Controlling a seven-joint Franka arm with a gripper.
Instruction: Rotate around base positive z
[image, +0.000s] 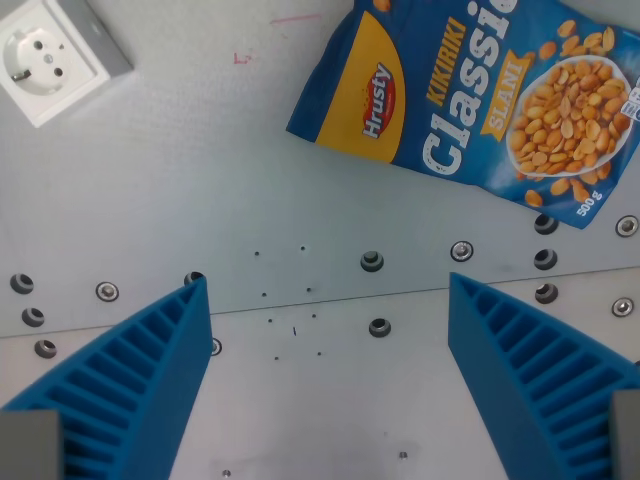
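Note:
My gripper (328, 285) is open and empty above a grey metal table (250, 180). Its two blue ribbed fingers (130, 380) reach up from the bottom left and bottom right of the wrist view, wide apart. A blue bag of peanuts (470, 90) labelled "Hrusty Kikiriki Classic" lies flat at the top of the wrist view's right, tilted, well beyond the fingertips. Nothing is between the fingers.
A white power socket in a grey box (55, 55) sits at the top of the wrist view's left. A row of bolts and holes (372, 262) runs across the table along a seam between two plates, just past the fingertips.

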